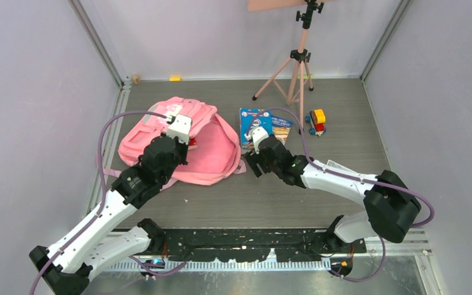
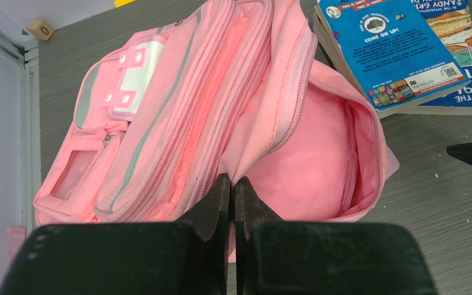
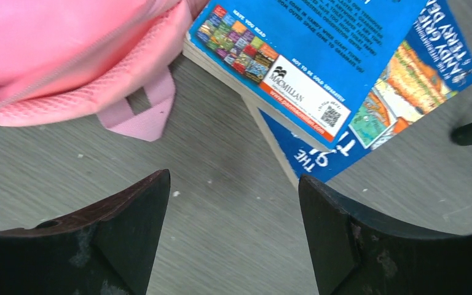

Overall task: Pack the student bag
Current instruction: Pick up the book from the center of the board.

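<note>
The student bag [image 2: 178, 110] lies flat on the table [image 1: 283, 196], front pockets up, main compartment gaping wide and pink inside, spreading out directly ahead of the left gripper [image 2: 232, 184]. That gripper's fingers are pressed together right at the near rim of the opening; whether fabric is caught between them, I cannot tell. Ahead of it and to its right, a stack of two blue books [image 2: 405, 55] sits just beside the bag's open mouth. Over to the right gripper [image 3: 233, 184]: fingers spread wide over bare tabletop, the same books just ahead of its tips and a pink strap loop [image 3: 141, 114] ahead to its left. Beyond the books, a small toy car [image 1: 316, 121] and a tripod [image 1: 298, 67].
</note>
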You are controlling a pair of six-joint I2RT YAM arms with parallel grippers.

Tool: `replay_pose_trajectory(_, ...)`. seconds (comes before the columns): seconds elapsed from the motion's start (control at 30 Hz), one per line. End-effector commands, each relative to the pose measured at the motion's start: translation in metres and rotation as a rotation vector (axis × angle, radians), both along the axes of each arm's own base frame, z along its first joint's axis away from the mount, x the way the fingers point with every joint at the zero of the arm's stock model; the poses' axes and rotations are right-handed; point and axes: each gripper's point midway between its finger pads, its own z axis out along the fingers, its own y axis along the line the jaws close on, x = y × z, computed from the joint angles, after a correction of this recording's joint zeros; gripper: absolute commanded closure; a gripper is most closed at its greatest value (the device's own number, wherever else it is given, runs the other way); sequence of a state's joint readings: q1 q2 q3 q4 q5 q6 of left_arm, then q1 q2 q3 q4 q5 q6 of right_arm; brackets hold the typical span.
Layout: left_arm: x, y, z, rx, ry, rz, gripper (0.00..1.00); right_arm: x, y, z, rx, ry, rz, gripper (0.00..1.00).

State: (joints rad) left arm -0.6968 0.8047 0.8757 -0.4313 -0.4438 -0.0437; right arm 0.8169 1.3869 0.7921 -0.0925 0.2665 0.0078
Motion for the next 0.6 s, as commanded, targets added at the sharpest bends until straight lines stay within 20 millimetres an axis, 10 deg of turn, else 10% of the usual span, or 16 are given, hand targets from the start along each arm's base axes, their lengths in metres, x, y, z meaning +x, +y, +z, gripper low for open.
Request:
replay_pose_trajectory(0.0, 0.006, -0.002, 0.033, -0.082, -0.108, 0.008, 1.0, 0.024, -0.005, 0.013, -0.11, -0.141, 0.027, 0.18)
replay_pose_trajectory(0.57, 0.004, -0.003, 0.036, -0.096, -0.114, 0.0, 1.0, 0.068, 0.036, -0.024, -0.262, -0.312, 0.218, 0.17)
